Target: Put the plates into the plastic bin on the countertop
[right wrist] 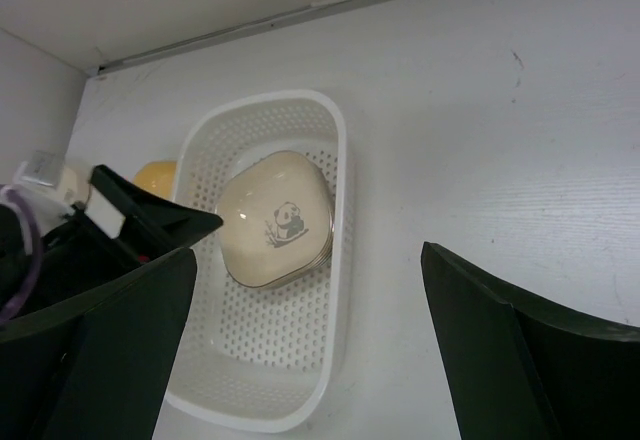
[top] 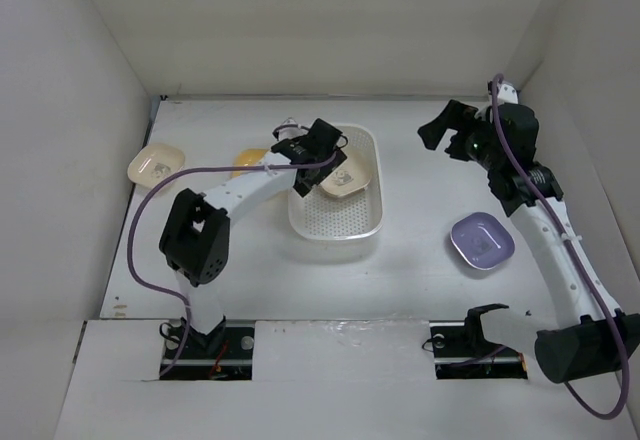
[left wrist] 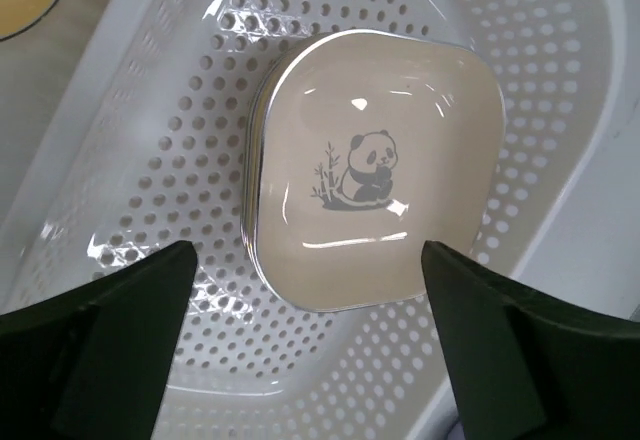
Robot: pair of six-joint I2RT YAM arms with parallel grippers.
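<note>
The white perforated plastic bin [top: 340, 222] stands mid-table; it shows in the left wrist view [left wrist: 150, 160] and the right wrist view [right wrist: 300, 360]. A cream plate with a panda picture [left wrist: 375, 170] lies in it, on top of another plate; it also shows from above [top: 341, 184] and in the right wrist view [right wrist: 275, 218]. My left gripper [top: 322, 150] hovers open and empty over the bin [left wrist: 305, 290]. My right gripper [top: 450, 132] is open and empty, high at the right [right wrist: 305, 290]. A lavender plate [top: 481, 241], a tan plate [top: 156, 164] and a yellow plate [top: 248, 162] lie on the countertop [top: 400, 280].
White walls [top: 70, 160] enclose the countertop on the left, back and right. The left arm's purple cable [top: 140, 220] loops over the left side. The yellow plate also shows in the right wrist view [right wrist: 155, 175] beside the bin.
</note>
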